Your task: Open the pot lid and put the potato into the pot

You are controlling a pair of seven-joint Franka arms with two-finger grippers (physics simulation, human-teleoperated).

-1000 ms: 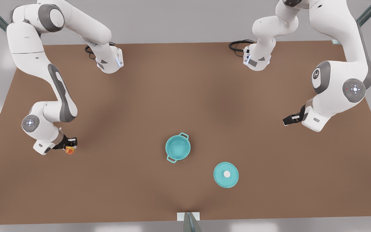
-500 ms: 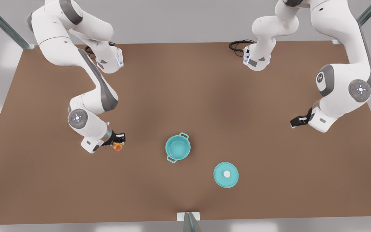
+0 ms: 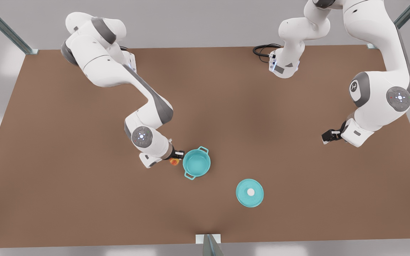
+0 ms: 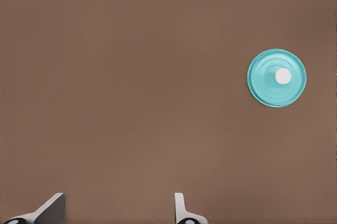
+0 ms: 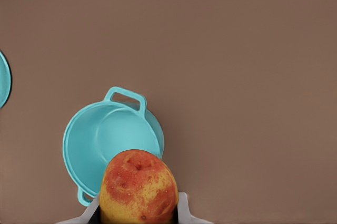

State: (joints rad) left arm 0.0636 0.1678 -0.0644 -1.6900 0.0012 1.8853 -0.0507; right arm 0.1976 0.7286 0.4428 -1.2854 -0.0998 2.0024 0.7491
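Looking across the flat brown table (image 3: 84,199), we see wide bare room on every side of the 3 task items, which sit toward the near edge at the middle.

We find the small round teal pot (image 3: 196,163), smooth and matte with 2 loop handles on opposite sides of its rim, standing uncovered and upright with its hollow open to the air. Its flat round teal lid with a white centre knob (image 3: 250,192) lies on the table toward the front view's right and nearer the edge, clearly apart from the pot, knob up.

We see the right gripper (image 3: 175,158) at the end of the arm on the front view's left, which reaches down and across in a bent elbow from the far edge. Its 2 fingers are clamped on the small roundish potato, yellow with orange-red patches (image 3: 173,161), which hangs just beside the pot's rim on the front view's left side, not yet over the hollow. From the right wrist view, the speckled potato (image 5: 138,187) fills the gap between the fingers, with the pot (image 5: 111,138) beyond it.

We see the left gripper (image 3: 327,136) waiting well off at the front view's right, above bare table, fingers spread with nothing between them (image 4: 113,208).
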